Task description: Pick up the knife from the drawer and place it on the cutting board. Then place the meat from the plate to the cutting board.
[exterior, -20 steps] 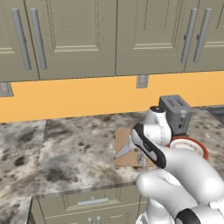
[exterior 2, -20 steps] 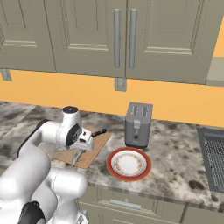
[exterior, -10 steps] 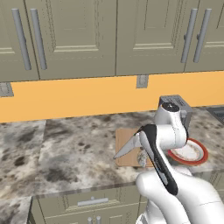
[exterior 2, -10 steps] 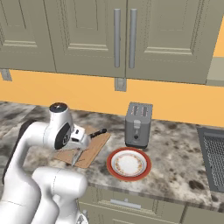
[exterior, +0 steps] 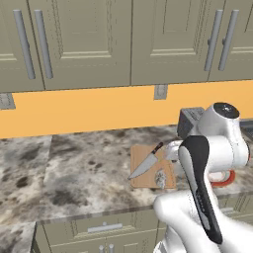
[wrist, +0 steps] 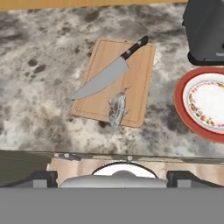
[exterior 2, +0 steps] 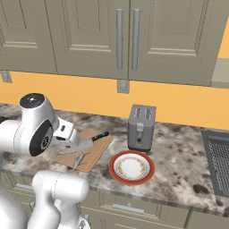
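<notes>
The knife (wrist: pixel 111 70) is seen lying diagonally across the board (wrist: pixel 140 87), handle toward the toaster (wrist: pixel 205 30), tip just past the opposite edge. The meat (wrist: pixel 117 109) is laid on the board's near edge, just beside the blade, its long axis running toward the bench (wrist: pixel 39 100) front. The plate (wrist: pixel 183 109) is left bare, beside the board. The fingers are spread wide, nothing held, raised well above and on the near side of the board. Both items appear placed; open room is left above for withdrawal.
</notes>
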Controlling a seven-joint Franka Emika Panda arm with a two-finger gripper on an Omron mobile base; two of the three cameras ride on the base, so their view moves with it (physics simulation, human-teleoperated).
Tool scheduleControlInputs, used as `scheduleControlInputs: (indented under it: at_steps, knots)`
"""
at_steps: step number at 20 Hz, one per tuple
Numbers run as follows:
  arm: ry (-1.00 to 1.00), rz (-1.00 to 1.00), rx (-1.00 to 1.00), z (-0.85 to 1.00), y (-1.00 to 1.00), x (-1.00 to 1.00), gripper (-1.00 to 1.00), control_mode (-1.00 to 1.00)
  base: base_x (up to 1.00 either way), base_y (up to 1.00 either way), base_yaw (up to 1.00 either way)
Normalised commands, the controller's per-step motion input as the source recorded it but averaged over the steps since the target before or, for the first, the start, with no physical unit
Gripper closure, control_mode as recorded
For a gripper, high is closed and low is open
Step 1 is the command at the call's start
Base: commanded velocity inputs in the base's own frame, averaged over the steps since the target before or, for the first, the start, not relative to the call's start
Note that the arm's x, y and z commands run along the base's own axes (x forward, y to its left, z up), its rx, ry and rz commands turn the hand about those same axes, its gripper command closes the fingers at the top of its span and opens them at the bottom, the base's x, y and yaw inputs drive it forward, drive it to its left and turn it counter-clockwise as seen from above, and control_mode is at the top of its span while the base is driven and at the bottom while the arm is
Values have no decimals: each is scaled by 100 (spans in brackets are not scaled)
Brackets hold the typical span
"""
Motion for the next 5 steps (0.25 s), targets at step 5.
scheduleControlInputs:
  at_steps: [5]
  knots:
    - [-26, 0, 0, 43, -15, -97, -100, -100, 0, 0, 0]
